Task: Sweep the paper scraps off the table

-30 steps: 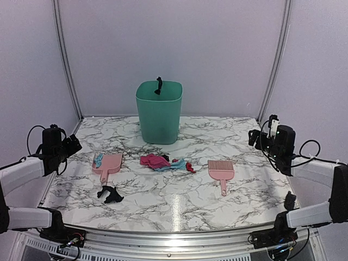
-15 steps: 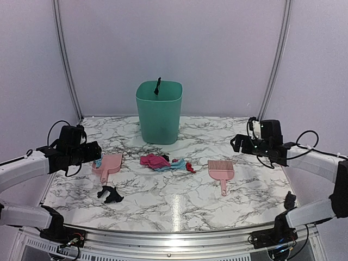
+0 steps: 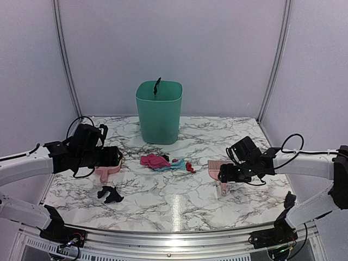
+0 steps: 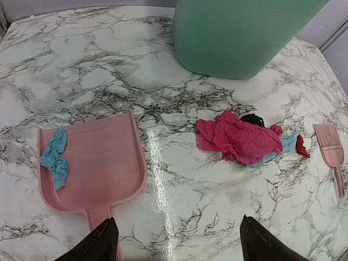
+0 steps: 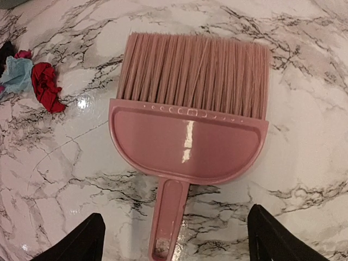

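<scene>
Marble-veined white table, pale lilac walls, teal bin

A teal bin stands behind a pink dustpan and pink brush.

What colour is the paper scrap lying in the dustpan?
Light blue; the scrap in the pink dustpan shows best in the left wrist view.

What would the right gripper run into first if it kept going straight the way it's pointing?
Most likely the pink brush: in the wrist view its handle lies centred ahead of the open fingers of the right gripper. How far off is unclear.
</scene>
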Controlling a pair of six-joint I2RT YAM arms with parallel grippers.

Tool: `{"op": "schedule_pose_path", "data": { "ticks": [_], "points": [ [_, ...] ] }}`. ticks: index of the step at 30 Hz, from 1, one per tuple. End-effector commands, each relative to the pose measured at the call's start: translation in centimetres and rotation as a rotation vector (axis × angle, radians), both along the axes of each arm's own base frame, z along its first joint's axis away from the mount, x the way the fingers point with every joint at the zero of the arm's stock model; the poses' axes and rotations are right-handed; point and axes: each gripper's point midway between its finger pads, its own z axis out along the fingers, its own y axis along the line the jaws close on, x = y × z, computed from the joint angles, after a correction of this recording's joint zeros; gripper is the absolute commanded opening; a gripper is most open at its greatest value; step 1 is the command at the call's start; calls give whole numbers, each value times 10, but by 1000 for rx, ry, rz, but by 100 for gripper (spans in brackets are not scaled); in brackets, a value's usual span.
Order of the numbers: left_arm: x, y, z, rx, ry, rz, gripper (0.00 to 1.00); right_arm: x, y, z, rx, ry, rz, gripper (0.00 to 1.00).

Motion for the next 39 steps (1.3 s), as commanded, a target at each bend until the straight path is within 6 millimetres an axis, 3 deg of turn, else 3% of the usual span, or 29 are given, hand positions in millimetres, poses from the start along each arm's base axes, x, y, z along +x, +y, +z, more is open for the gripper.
{"op": "schedule_pose_path", "data": {
  "ticks": [1,9,14,23,28,33,39],
  "points": [
    [3,-15,1,47,2,-27,80,-22,-2,-16,-34,79,-66,80],
    [4,-43,-8,73,16,-82,78,-42,23,-49,-67,174,-8,65],
    [2,-50,-11,81,22,-101,78,-52,21,-67,-95,210,-5,56],
    [-1,-55,-8,66,21,-110,77,-66,12,-87,-128,262,3,26],
    [-2,-59,-5,58,19,-126,76,-65,8,-83,-141,245,8,7],
    [-5,-68,-2,38,23,-152,77,-58,11,-67,-122,187,27,5],
    [-11,-90,14,-40,26,-241,77,-38,32,-29,-29,41,107,4]
  ]
}}
